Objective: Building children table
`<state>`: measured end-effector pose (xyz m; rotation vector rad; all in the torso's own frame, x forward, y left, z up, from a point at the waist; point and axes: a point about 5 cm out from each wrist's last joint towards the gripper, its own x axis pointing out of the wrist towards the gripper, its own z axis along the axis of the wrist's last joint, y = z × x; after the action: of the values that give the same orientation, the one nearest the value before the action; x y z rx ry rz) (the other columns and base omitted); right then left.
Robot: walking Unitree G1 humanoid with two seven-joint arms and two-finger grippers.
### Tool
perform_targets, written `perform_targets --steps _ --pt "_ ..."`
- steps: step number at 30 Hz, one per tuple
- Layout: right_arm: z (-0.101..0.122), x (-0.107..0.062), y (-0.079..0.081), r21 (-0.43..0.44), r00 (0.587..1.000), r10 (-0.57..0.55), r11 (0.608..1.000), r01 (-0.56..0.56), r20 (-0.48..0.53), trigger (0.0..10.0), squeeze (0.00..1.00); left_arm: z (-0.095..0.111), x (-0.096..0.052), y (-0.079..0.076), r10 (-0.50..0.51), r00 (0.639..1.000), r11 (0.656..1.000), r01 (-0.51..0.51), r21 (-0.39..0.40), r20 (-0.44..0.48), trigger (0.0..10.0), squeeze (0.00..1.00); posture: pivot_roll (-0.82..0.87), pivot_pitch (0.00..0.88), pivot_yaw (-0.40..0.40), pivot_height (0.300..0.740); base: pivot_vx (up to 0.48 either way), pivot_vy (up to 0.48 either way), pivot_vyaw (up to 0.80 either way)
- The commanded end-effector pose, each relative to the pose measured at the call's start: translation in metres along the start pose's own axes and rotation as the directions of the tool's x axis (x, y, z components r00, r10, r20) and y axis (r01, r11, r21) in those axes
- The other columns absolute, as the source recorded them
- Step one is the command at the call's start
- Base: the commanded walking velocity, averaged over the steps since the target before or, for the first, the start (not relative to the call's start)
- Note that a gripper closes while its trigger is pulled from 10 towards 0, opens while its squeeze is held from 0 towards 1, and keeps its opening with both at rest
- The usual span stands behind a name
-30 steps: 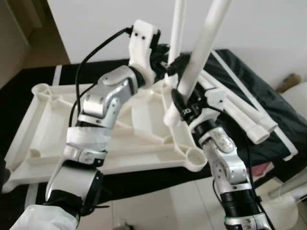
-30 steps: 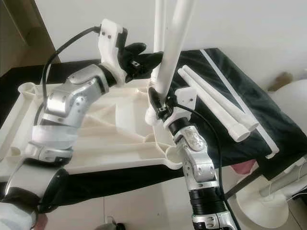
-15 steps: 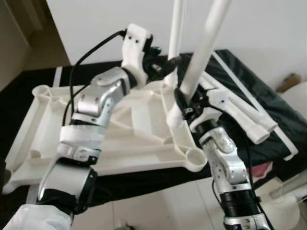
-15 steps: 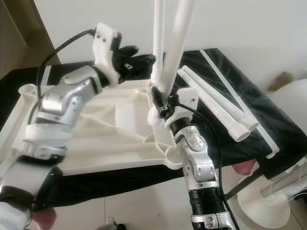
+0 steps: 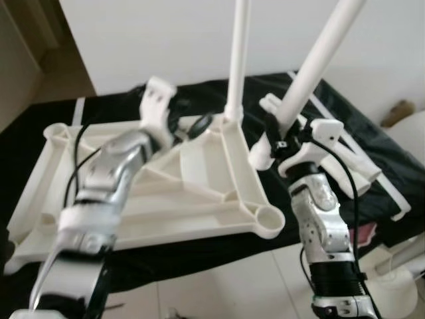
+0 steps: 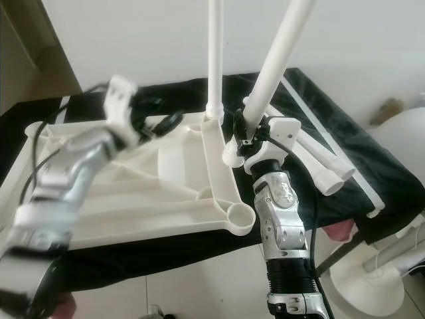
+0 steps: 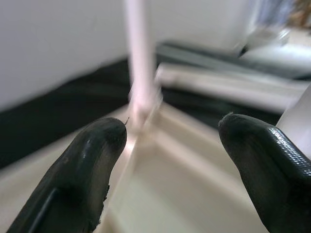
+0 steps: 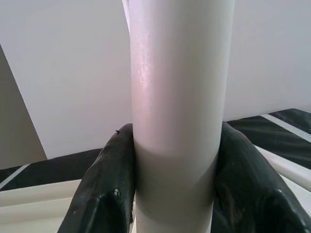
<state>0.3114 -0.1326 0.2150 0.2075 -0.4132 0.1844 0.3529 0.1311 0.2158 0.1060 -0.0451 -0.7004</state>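
Our right gripper (image 6: pixel 244 135) has its fingers clamped round a tilted table leg (image 6: pixel 279 53); its lower end hangs beside the near corner socket (image 6: pixel 237 216). Left gripper (image 5: pixel 192 125) fingers gape wide by the standing leg (image 5: pixel 237 60).

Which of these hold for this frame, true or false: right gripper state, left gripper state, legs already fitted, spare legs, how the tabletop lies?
1. The right gripper is shut on a white plastic table leg. True.
2. The left gripper grips the upright fitted leg. False: it is open, off the leg.
3. Two legs stand in the white plastic tabletop. False: one stands; the other is held.
4. Spare white legs lie on the black surface. True.
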Motion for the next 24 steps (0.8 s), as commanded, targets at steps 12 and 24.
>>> perform_targets --steps 12,24 --pt "0.005 0.002 0.001 0.001 0.999 0.012 1.0 -0.012 0.036 10.0 0.0 -0.042 -0.019 -0.007 -0.031 0.996 0.998 0.026 -0.054 -0.081 10.0 0.0 -0.06 0.0 0.042 0.74 0.0 0.0 0.0" --pt "0.004 -0.001 -0.001 0.002 0.999 -0.002 1.0 0.001 0.037 10.0 0.0 -0.077 -0.035 -0.001 0.215 0.97 0.928 -0.239 -0.285 -0.112 10.0 0.0 -0.07 0.0 0.056 0.74 0.0 0.0 0.0"
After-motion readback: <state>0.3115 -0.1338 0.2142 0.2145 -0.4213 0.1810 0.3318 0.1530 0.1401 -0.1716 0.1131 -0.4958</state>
